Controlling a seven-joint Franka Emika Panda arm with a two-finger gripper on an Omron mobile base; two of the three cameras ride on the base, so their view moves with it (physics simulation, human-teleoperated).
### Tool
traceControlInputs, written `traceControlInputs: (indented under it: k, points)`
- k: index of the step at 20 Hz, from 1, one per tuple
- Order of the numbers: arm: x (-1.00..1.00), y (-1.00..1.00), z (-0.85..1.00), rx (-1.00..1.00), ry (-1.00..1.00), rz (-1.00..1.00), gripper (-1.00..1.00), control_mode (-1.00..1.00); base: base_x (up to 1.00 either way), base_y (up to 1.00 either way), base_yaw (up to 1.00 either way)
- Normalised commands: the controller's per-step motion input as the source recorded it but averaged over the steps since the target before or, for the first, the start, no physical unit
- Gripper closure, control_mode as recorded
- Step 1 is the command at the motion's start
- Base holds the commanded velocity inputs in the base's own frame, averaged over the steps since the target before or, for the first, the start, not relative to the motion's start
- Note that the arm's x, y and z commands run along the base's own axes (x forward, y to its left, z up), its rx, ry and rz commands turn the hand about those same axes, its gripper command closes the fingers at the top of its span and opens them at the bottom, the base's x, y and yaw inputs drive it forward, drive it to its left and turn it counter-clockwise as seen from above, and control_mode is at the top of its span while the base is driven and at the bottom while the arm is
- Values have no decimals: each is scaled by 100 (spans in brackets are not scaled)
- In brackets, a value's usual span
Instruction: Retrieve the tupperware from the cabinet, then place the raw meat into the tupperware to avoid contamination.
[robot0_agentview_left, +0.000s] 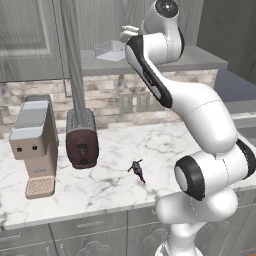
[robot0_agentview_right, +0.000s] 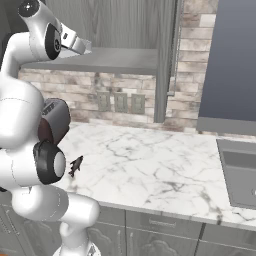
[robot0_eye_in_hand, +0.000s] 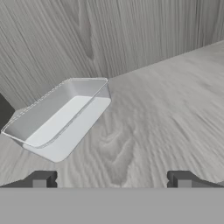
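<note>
Gripper (robot0_eye_in_hand: 112, 179), wide open, sits near tupperware (robot0_eye_in_hand: 59, 114), apart.

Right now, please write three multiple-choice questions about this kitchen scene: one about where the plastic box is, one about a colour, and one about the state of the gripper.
1. Where is the plastic box?
A. On the shelf inside the cabinet
B. On the marble counter
C. In the sink

2. What colour is the toaster?
A. Bright yellow
B. Dark brown-red with a grey top
C. Blue

3. What is the state of the gripper?
A. Shut on the box
B. Shut and empty
C. Open, holding nothing

Answers:
1. A: the hand view shows the box lying on the grey wooden shelf, and the left base view shows it up there beside the arm.
2. B: the left base view shows it dark brown-red, next to the beige coffee machine.
3. C: the two fingertips stand far apart, and the box lies ahead of them, untouched.
</note>
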Motion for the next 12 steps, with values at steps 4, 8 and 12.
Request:
traceControlInputs:
  k: [4,8,12]
  points:
    - [15,0,-18,0,3,0,-100,-100,0,0,0]
    - [27,3,-1,0,0,-1,-100,-100,0,0,0]
    - [35,13,0,0,0,-4,-100,-100,0,0,0]
